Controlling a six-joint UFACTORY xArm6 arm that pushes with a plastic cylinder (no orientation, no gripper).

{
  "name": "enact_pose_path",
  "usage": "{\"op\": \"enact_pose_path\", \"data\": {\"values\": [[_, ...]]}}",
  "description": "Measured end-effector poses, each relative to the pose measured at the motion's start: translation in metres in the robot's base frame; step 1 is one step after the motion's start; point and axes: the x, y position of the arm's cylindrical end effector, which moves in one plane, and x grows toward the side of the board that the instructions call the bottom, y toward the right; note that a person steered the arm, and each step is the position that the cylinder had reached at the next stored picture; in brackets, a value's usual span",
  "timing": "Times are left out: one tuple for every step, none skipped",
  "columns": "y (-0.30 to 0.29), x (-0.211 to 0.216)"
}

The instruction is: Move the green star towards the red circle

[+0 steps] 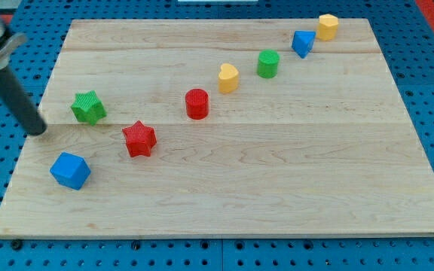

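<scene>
My tip, a bare rod with no pincer to open or close, rests at the view's left, just left of the green star. Eight blocks sit on the wooden board: blue cube, green star, red star, red circle, yellow heart, green cylinder, second blue block, yellow block.

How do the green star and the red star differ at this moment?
The green star is green and lies nearer the view's top-left; the red star is red and sits lower, to the view's right. My tip is close beside the green star on its left, farther from the red star. Both are star-shaped blocks resting on the board.
</scene>
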Motion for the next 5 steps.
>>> {"op": "enact_pose_path", "data": {"values": [[0.059,-0.021],[0.018,-0.032],[0.068,-0.09],[0.072,-0.041],[0.063,-0.026]]}}
